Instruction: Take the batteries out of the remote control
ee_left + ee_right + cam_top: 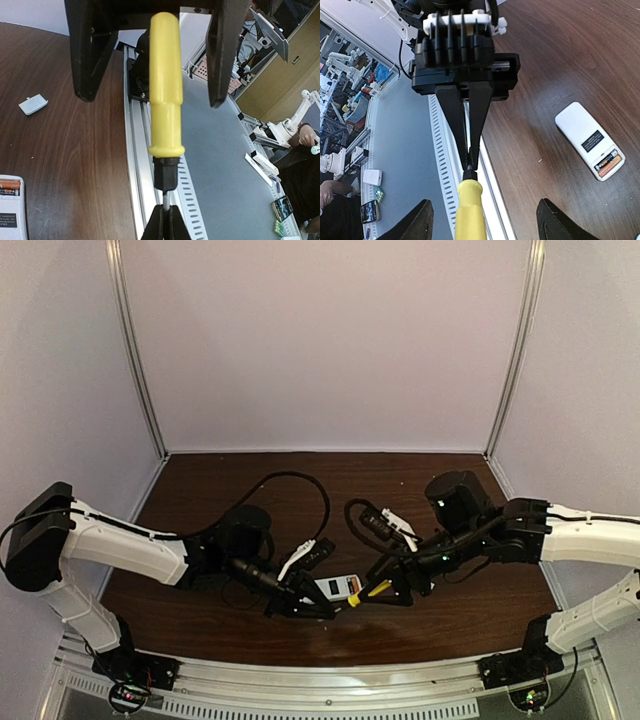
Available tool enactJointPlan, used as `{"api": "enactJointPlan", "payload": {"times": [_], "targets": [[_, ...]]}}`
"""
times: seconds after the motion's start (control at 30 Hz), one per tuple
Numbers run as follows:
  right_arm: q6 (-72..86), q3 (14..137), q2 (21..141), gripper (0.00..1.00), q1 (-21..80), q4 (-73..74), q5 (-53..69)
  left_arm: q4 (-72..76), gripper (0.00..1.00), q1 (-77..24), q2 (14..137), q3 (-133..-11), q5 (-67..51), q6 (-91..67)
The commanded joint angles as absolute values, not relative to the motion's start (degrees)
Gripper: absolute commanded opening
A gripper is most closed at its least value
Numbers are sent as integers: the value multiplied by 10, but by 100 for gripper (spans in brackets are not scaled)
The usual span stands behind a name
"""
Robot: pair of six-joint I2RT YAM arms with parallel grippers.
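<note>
Where the remote control (338, 587) lies, the table's near edge (300, 656) runs close.

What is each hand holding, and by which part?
The left hand pinches the screwdriver by its metal shaft; right hand straddles the yellow handle, open, not gripping.

— What are the arms like?
— The left arm (130, 545) and right arm (590, 540) both have white shells with black joints. Their black bases (135, 668) are bolted to a metal rail at the bottom of the frame.
— Any wiring?
— A black cable (300, 480) loops above each wrist.
— And the tips?
— The left end effector (469, 162) is matte black, with a boxy body, thin tapering fingers (452, 120) and a white ribbed bracket (462, 22) on top. The right end effector (152, 97) has broad, flat black fingers.
</note>
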State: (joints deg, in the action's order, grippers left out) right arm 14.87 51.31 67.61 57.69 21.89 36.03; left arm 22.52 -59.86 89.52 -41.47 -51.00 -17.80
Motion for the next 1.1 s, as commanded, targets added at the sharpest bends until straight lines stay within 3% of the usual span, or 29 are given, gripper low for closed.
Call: {"api": "enactJointPlan", "payload": {"times": [0.0,0.53,1.07], "targets": [[123,509,684,70,593,212,368,257,0,-600,905,-432,-535,-198],[106,530,704,47,630,219,339,263,0,-600,908,-432,-546,-208],[79,547,693,39,631,266,333,262,0,-600,911,-434,-550,-208]]}}
